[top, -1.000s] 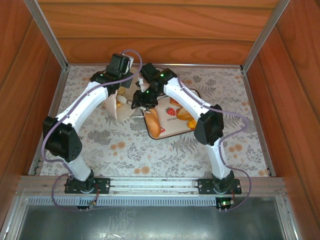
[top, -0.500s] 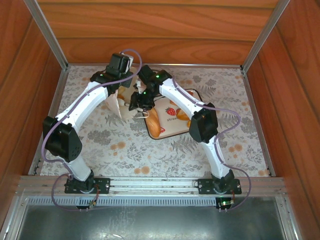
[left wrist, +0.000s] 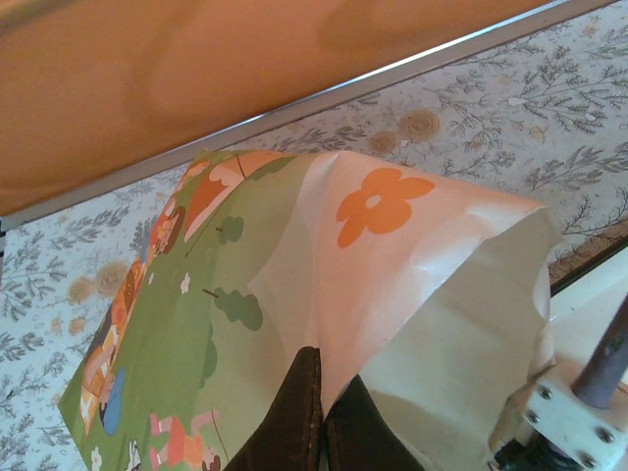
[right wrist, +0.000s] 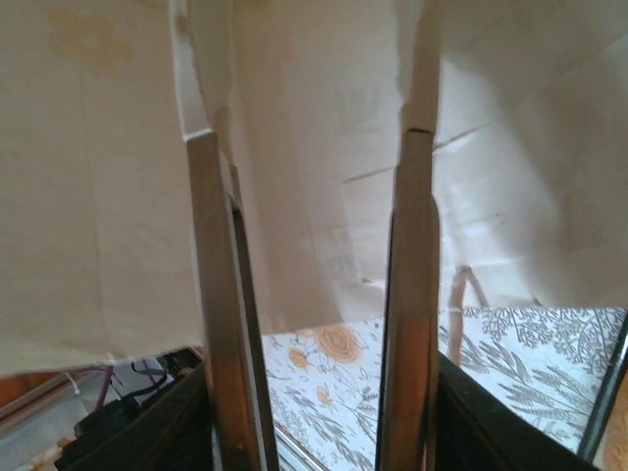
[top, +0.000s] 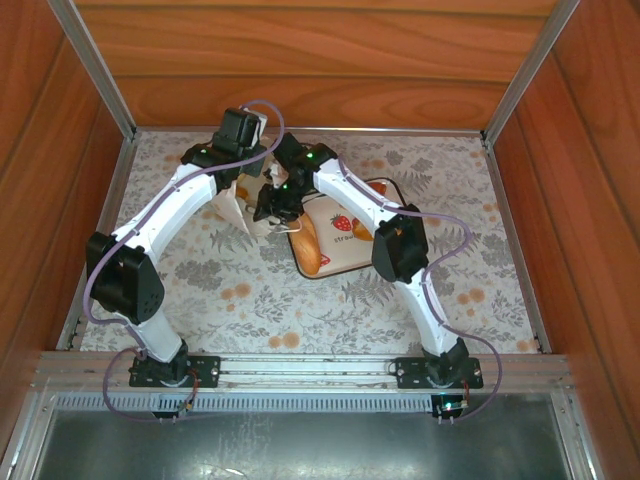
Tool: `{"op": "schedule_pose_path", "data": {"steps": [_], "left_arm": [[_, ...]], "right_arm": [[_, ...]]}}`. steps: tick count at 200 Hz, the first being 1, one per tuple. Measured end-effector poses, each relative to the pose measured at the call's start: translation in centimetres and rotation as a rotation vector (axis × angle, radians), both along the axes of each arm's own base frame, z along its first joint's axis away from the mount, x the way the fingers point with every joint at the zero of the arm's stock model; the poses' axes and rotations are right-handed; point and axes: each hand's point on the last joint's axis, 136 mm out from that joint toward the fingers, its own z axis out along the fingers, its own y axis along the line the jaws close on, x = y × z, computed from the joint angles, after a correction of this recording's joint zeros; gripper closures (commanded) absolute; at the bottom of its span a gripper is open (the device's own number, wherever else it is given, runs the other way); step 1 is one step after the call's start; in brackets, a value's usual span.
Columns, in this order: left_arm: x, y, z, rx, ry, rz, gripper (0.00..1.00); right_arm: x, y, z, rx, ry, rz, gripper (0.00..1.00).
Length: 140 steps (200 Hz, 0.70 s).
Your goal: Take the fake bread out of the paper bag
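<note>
Floral tabletop [top: 400, 290], left gripper [left wrist: 322, 368] pinching paper bag [left wrist: 412, 255], right gripper [right wrist: 309, 137] parted inside it

The white paper bag [top: 245, 212], apparently tilted, sits just left of golden fake bread [top: 311, 246].

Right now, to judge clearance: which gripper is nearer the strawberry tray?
Right. The right gripper is at the mouth of the paper bag, beside the tray; the left gripper pinches the bag's wall farther from it.

Left arm [top: 175, 205] and right arm [top: 355, 200] reach forward, wrists close together. Left pincer [left wrist: 321, 417] pinches the bag [left wrist: 412, 245]; right pincer [right wrist: 309, 147] fingers stand apart.
</note>
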Motion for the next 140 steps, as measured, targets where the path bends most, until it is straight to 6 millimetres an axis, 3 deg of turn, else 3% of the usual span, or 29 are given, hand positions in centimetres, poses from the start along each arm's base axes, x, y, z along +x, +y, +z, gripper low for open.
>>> {"op": "schedule_pose_path", "data": {"steps": [13, 26, 95, 140], "left_arm": [[0.0, 0.0, 0.0, 0.0, 0.0, 0.0, 1.0], [0.0, 0.0, 0.0, 0.0, 0.0, 0.0, 1.0], [0.0, 0.0, -0.1, 0.001, 0.0, 0.001, 1.0], [0.1, 0.2, 0.1, 0.007, -0.008, 0.01, 1.0]], "right_arm": [[0.1, 0.2, 0.0, 0.003, 0.002, -0.006, 0.57], [0.3, 0.3, 0.0, 0.006, 0.002, -0.01, 0.69], [1.0, 0.2, 0.8, -0.003, -0.035, -0.024, 0.94], [1.4, -0.8, 0.5, -0.062, -0.082, -0.029, 0.98]]}}
